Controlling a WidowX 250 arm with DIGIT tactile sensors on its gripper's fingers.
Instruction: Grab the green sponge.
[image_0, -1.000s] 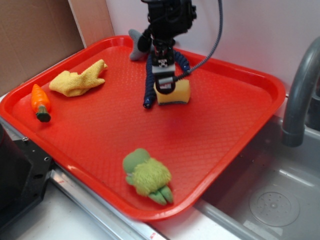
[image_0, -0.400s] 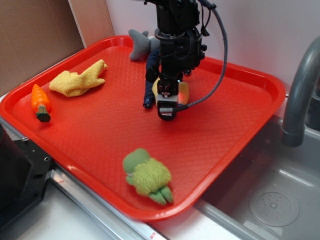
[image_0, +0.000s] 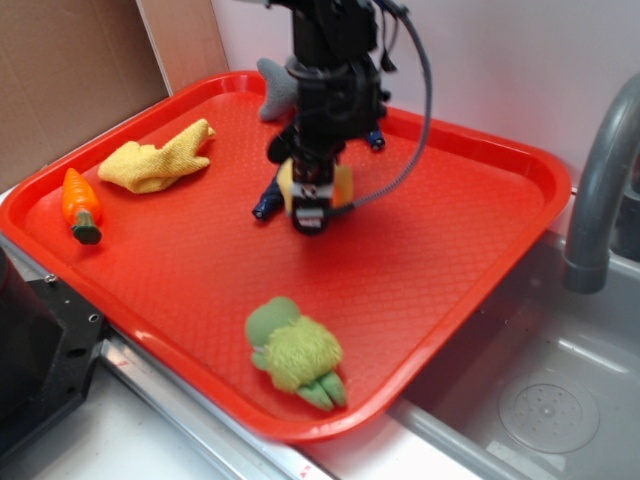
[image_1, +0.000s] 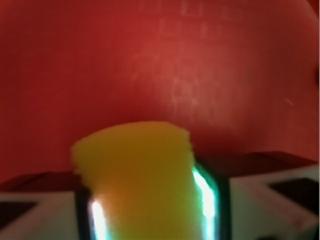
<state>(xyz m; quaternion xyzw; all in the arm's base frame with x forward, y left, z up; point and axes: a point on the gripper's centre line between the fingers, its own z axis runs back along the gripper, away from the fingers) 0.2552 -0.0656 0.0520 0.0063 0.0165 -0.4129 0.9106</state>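
Clamping the green sponge (image_1: 137, 185) squarely between the closed gripper (image_0: 312, 195) jaws, still resting on the red tray (image_0: 420, 270).

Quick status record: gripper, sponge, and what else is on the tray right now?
gripper: shut on the green sponge, yellow foam squeezed between the fingers in the wrist view
green sponge: held, still resting on the red tray
yellow cloth: far left of tray
toy carrot: left edge of tray
green plush toy: near edge of tray
grey plush: back rim, partly hidden by the arm
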